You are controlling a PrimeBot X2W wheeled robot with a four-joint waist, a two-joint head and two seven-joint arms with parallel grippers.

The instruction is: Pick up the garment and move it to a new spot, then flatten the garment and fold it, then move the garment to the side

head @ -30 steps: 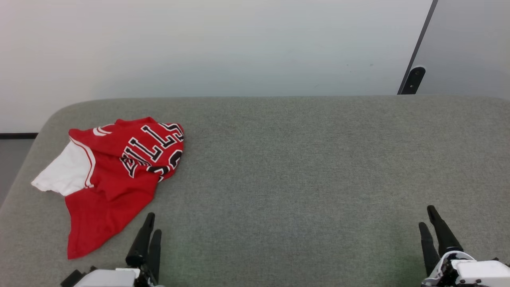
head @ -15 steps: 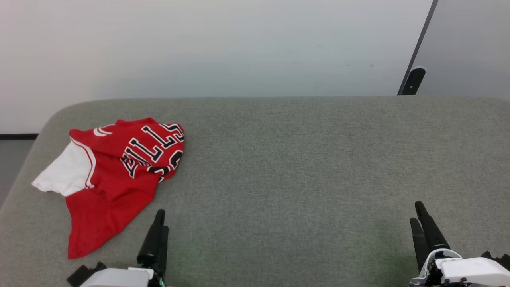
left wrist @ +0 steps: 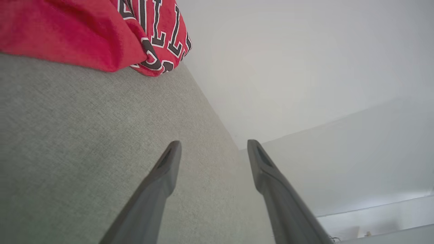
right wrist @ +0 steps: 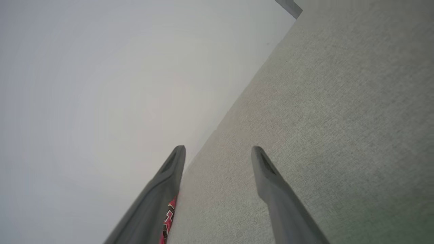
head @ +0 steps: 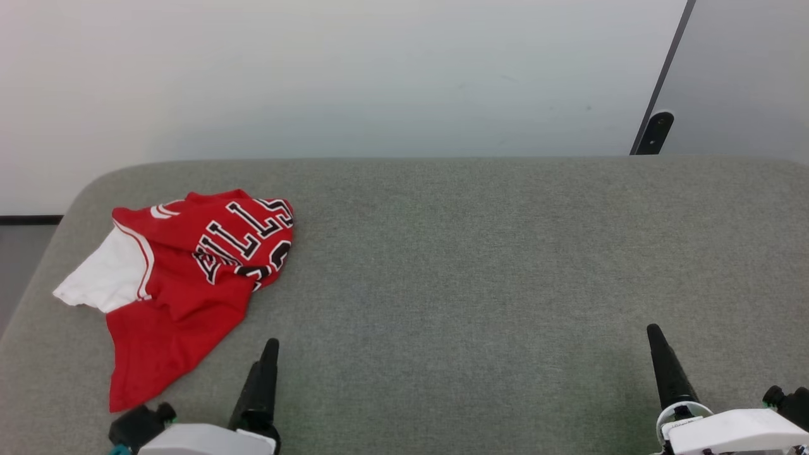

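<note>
Starting pickup: shirt (head: 183,278) bunched near table's (head: 474,253) left edge (untouched); L gripper (left wrist: 213,144), R gripper (right wrist: 217,148) wide, empty; L should grab next.

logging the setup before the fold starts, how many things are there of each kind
garment: 1
grey padded table: 1
pairs of fingers: 2, left fingers and right fingers, both open
total: 4
</note>
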